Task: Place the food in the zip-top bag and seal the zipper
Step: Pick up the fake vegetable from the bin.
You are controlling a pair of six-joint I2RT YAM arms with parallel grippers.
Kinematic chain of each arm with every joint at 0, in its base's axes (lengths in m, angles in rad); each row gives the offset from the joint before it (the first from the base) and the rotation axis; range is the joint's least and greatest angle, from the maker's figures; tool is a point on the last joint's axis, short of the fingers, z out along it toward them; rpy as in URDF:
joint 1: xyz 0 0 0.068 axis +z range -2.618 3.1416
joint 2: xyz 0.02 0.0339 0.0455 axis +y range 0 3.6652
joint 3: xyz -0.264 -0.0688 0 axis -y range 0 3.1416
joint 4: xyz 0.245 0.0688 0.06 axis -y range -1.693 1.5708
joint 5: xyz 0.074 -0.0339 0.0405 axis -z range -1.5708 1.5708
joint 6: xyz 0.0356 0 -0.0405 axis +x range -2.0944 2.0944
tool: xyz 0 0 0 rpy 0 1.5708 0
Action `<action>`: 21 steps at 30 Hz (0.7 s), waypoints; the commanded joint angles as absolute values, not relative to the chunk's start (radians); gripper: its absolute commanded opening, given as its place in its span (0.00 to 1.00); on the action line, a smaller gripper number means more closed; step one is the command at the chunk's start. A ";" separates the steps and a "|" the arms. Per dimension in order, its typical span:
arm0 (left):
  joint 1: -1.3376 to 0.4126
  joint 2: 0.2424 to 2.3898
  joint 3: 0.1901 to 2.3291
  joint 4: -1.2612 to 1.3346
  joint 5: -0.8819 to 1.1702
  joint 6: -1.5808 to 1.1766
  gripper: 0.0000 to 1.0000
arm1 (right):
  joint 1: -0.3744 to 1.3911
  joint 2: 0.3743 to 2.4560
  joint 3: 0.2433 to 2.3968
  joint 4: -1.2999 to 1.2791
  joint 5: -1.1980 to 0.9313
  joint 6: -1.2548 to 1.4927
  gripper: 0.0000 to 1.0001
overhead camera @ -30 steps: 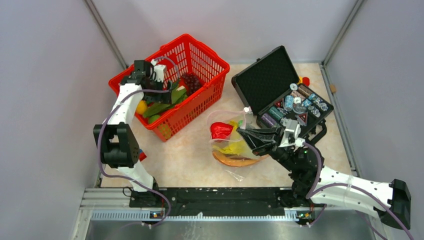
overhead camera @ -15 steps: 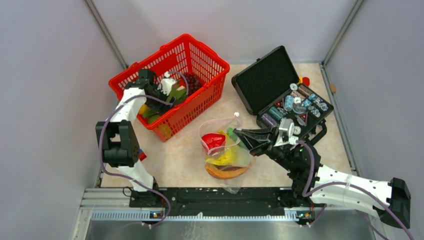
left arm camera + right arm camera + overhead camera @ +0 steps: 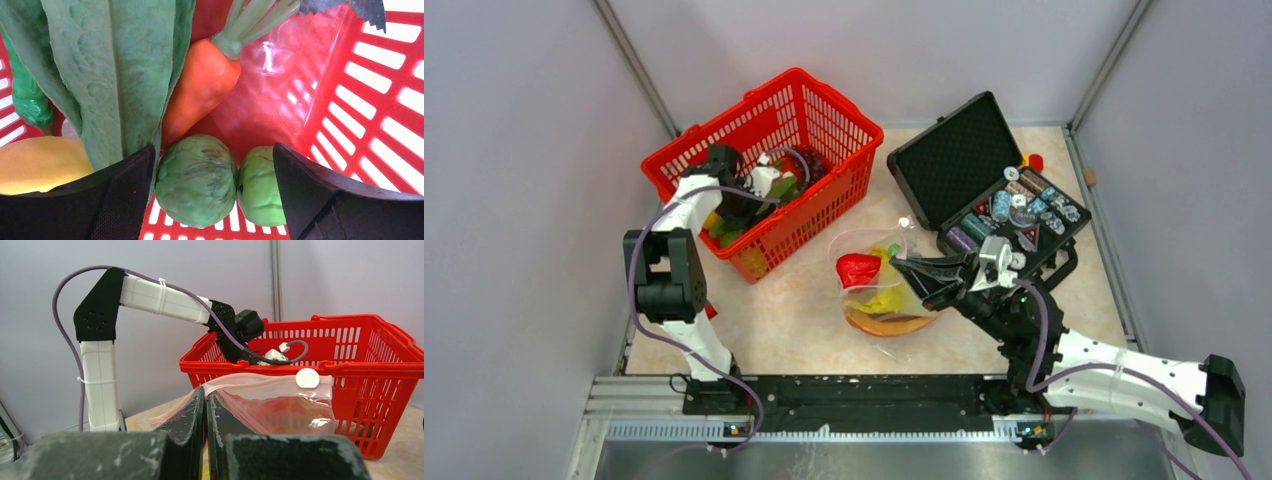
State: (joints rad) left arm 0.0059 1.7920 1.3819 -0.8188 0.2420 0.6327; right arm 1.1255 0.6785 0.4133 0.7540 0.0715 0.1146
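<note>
Left wrist: we find left gripper (image 3: 215,175) wide open, empty, straddling green round fruit (image 3: 195,185) in basket (image 3: 380,100), worktop's (image 3: 794,310) far-left corner; right gripper (image 3: 205,410) pinches zip-top bag (image 3: 270,405) mouth. Next, we judge: lower, close.

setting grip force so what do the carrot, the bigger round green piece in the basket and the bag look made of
Carrot: likely hard plastic, smooth orange with a soft sheen.
Round green piece: probably moulded plastic, matte, ridged leaf texture.
Zip-top bag: thin clear film, glossy and crinkled.
</note>
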 commanded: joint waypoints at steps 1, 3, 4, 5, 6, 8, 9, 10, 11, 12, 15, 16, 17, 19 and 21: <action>-0.009 1.814 1.362 -0.781 0.243 0.658 0.86 | 1.133 0.678 0.479 0.845 0.075 0.112 0.00; -0.028 1.813 1.359 -0.788 0.248 0.665 0.85 | 1.133 0.675 0.478 0.843 0.075 0.112 0.00; -0.031 1.807 1.358 -0.794 0.250 0.670 0.84 | 1.131 0.672 0.477 0.841 0.077 0.115 0.00; -0.036 1.799 1.358 -0.803 0.245 0.673 0.83 | 1.132 0.672 0.475 0.840 0.079 0.115 0.00; -0.043 1.786 1.355 -0.809 0.244 0.677 0.82 | 1.131 0.668 0.474 0.839 0.081 0.116 0.00; -0.051 1.755 1.343 -0.821 0.278 0.697 0.80 | 1.133 0.662 0.468 0.839 0.085 0.118 0.00; -0.056 1.739 1.337 -0.822 0.291 0.704 0.79 | 1.134 0.661 0.465 0.844 0.089 0.118 0.00; -0.063 1.720 1.332 -0.818 0.289 0.705 0.79 | 1.132 0.661 0.462 0.849 0.093 0.118 0.00; -0.069 1.708 1.325 -0.808 0.283 0.706 0.80 | 1.131 0.662 0.461 0.852 0.095 0.119 0.00; -0.070 1.703 1.316 -0.793 0.271 0.708 0.81 | 1.132 0.661 0.461 0.851 0.094 0.119 0.00; -0.072 1.722 1.307 -0.764 0.236 0.698 0.82 | 1.132 0.663 0.461 0.853 0.089 0.121 0.00; -0.072 1.732 1.302 -0.753 0.235 0.696 0.82 | 1.133 0.662 0.461 0.849 0.088 0.121 0.00; -0.073 1.740 1.295 -0.731 0.232 0.696 0.82 | 1.133 0.659 0.460 0.848 0.089 0.123 0.00; -0.078 1.758 1.283 -0.683 0.211 0.679 0.82 | 1.131 0.660 0.458 0.852 0.090 0.123 0.00; -0.080 1.777 1.279 -0.651 0.211 0.668 0.84 | 1.132 0.659 0.459 0.849 0.091 0.123 0.00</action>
State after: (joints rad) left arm -0.0742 1.7523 1.2972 -0.7502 0.2344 0.6807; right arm 1.1255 0.6815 0.4133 0.7547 0.0856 0.1158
